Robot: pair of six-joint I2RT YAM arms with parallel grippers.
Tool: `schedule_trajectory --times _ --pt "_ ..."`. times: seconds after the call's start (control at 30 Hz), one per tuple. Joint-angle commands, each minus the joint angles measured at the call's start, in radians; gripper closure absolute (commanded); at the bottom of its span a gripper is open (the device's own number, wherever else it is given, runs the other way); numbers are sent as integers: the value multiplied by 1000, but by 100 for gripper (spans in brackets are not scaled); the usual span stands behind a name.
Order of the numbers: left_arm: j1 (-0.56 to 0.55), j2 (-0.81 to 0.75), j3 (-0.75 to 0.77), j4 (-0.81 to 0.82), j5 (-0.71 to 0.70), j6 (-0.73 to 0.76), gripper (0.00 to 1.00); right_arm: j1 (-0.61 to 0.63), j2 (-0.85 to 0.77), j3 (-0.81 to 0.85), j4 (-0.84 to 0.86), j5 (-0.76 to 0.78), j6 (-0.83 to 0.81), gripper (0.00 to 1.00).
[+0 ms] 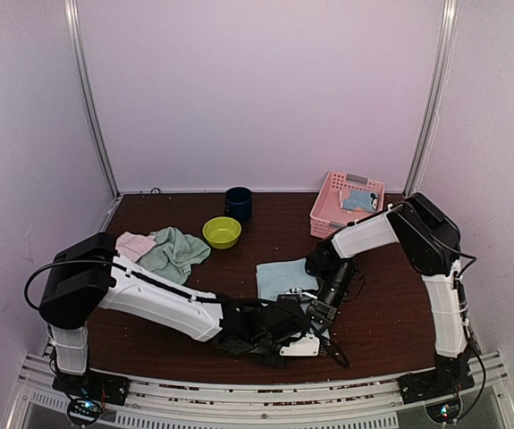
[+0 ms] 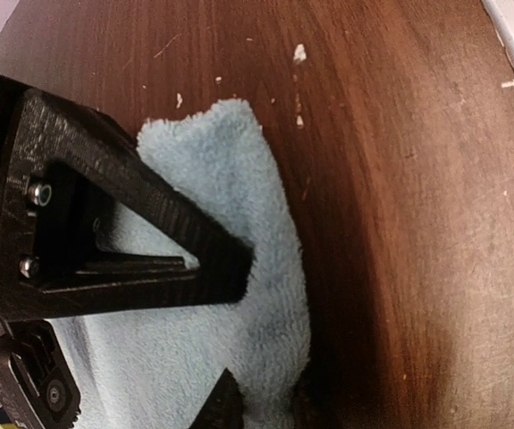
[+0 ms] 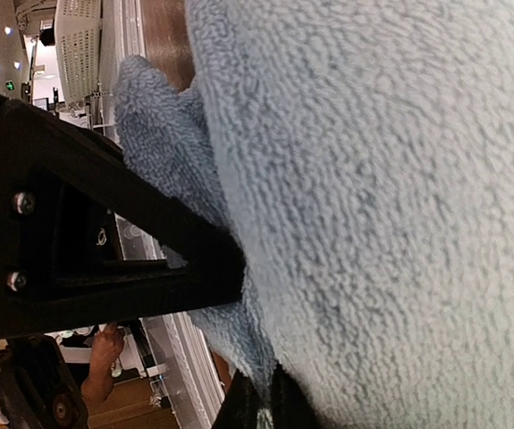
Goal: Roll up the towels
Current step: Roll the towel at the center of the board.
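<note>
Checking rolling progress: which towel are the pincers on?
The plain pale blue towel, at the left pincer and right pincer; the mint green towel and pink towel lie left, the patterned towel in the basket.

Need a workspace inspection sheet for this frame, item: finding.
Surface: dark wood table, pale chips in the finish.
Job's things: pale blue towel spread at centre, near edge in the right tool; mint towel and pink towel heaped at left; patched towel in the pink basket.
Clutter: lime bowl, dark mug.
Tools: left tool still closing on the pale blue towel, right tool closed on it.
Cables: black loop at left arm; thin cable on right arm.
Surroundings: pale enclosure walls.
</note>
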Motion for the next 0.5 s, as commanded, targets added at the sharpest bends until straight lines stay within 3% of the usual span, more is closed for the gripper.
schedule_trajectory --times 0.0,0.23,0.47 --pt "3 50 24 -87 95 -17 84 5 28 -24 92 246 -45 92" --pt "6 43 44 -142 211 -56 90 -48 -184 31 8 244 -76 72" --pt "47 77 109 -211 360 -105 91 -121 -347 73 42 299 -15 70"
